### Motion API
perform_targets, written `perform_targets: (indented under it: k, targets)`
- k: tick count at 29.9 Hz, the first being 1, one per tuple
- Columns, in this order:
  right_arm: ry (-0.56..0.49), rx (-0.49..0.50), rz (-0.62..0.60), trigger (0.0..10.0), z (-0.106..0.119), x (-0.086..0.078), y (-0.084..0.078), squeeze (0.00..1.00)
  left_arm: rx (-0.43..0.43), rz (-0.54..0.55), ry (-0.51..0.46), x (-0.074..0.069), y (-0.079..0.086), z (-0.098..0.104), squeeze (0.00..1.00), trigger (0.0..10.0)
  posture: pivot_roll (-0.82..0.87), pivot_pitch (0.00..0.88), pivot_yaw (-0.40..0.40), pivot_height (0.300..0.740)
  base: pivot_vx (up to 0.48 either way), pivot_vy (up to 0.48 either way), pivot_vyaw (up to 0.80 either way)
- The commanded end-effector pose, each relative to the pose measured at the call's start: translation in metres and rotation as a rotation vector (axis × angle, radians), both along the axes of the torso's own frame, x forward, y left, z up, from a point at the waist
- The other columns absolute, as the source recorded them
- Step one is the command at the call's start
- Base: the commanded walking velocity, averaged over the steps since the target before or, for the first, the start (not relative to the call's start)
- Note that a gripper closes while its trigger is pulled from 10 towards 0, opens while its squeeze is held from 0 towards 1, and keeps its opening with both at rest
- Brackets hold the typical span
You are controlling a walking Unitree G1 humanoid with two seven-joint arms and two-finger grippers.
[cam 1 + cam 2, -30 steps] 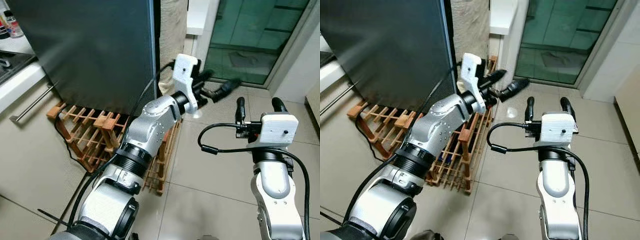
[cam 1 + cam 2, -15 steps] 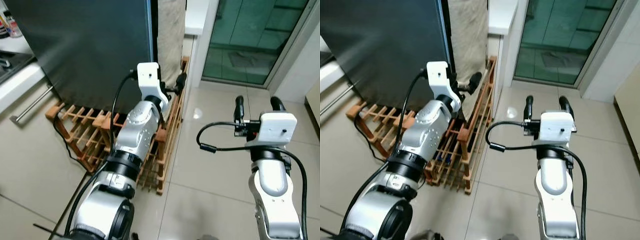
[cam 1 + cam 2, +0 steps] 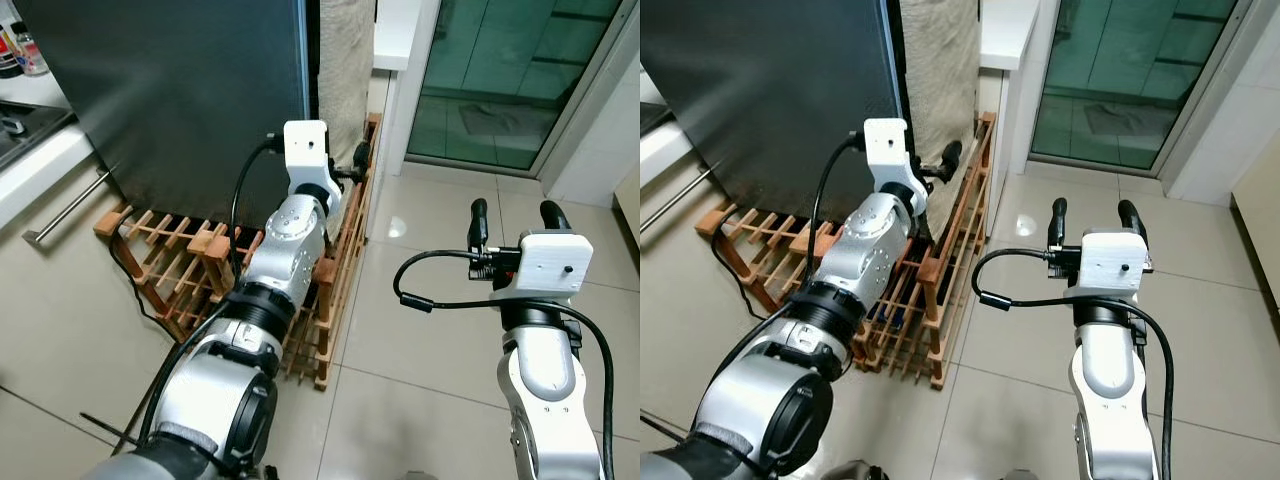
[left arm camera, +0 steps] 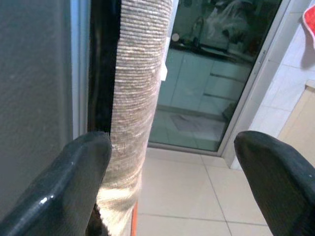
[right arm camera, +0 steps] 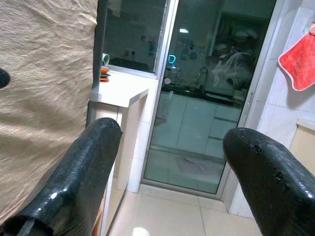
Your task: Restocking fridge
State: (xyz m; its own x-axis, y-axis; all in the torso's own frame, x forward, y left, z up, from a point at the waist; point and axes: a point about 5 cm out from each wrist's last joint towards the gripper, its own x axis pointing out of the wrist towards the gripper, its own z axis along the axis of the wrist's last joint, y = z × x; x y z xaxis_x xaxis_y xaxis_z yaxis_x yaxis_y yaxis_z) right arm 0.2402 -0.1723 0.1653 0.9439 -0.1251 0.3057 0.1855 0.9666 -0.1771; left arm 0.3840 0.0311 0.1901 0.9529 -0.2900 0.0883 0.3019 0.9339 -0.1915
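Observation:
The fridge is a tall dark grey box at the upper left, its door shut. My left arm reaches forward to the fridge's right edge. The left gripper is open there, empty, with one finger in front of the door's edge and the dark gap beside it. Whether that finger touches the door I cannot tell. A beige woven cloth hangs just right of the gap. My right gripper is held up over the tiled floor, open and holding nothing.
A wooden wine rack lies on the floor below the fridge, under my left arm. A white counter with a drawer handle is at the left. A glass sliding door stands ahead on the right, with a white ledge beside it.
My left arm swung left, from pointing at the glass door to pointing at the fridge's right edge, and has since edged slightly forward. The right arm has hardly moved.

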Motion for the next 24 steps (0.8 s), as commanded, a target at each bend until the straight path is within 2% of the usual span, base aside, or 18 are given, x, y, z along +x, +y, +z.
perform_targets:
  k: [1,8,14,18,21,24]
  targets:
    - [-0.011,0.005,-0.007,10.0,0.002,-0.004,0.0,0.0,-0.011,-0.025,-0.012,-0.002,-0.019,0.008,0.0,10.0,-0.2,0.038,0.079,0.711,0.0,0.0,0.0]
    - [0.002,0.002,-0.018,10.0,0.001,-0.01,-0.001,0.0,-0.014,-0.004,0.002,0.003,-0.022,0.012,0.0,10.0,-0.22,0.071,0.082,0.711,0.0,0.0,0.0]
    - [0.016,0.001,-0.019,10.0,0.0,-0.016,0.0,0.0,-0.004,0.067,0.041,0.008,-0.017,0.011,0.0,10.0,-0.23,0.096,0.083,0.711,0.0,0.0,0.0]
    - [0.03,-0.01,-0.032,10.0,0.0,-0.022,-0.004,0.0,-0.092,0.119,0.112,0.013,-0.008,0.011,0.0,10.0,-0.25,0.111,0.083,0.711,0.0,0.0,0.0]
    - [0.033,-0.012,-0.036,10.0,0.001,-0.023,-0.005,0.0,-0.107,0.125,0.123,0.014,-0.005,0.01,0.0,10.0,-0.26,0.118,0.079,0.711,0.0,0.0,0.0]
    - [0.041,-0.017,-0.038,10.0,0.001,-0.025,-0.006,0.0,-0.146,0.147,0.174,0.014,-0.001,0.004,0.0,10.0,-0.26,0.126,0.071,0.711,0.0,0.0,0.0]
